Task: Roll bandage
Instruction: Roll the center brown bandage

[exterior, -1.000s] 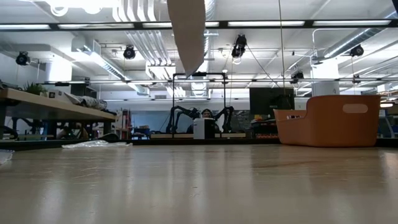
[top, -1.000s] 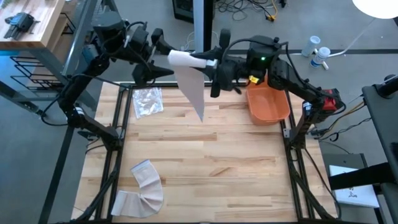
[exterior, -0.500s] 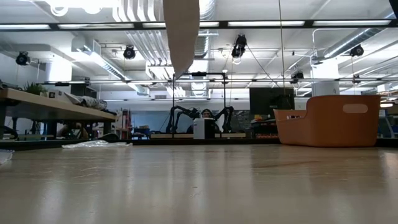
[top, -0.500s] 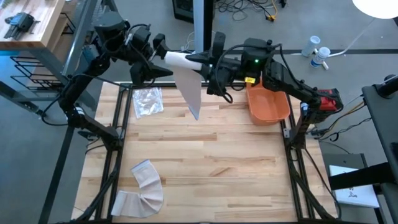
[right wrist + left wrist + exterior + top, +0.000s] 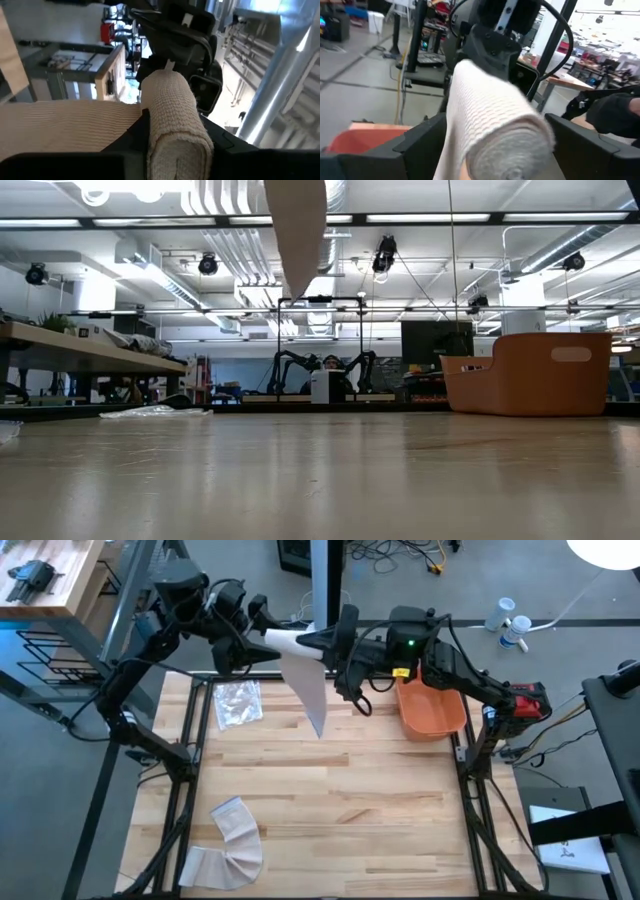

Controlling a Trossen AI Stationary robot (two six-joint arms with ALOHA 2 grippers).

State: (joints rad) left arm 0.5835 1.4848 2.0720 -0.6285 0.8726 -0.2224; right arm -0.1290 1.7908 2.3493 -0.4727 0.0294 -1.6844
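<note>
Spanning the whole lower field, wooden bench (image 5: 330, 810). Both arms raised over its far edge. Orange bin (image 5: 432, 708) on the bench at far right. Clear plastic wrapper (image 5: 236, 702) far left; second, loose bandage strip (image 5: 228, 845) near left corner. Task bandage (image 5: 300, 660) held in the air between the arms: rolled end horizontal, free tail hanging, clear of the bench. Right gripper (image 5: 172, 135) fingers pinching the roll's end. Left gripper (image 5: 495, 150) fingers spread wide, roll lying between them.

Both arms meet high (left fingers (image 5: 420, 145) spread, right fingers (image 5: 220, 142) pinched).
</note>
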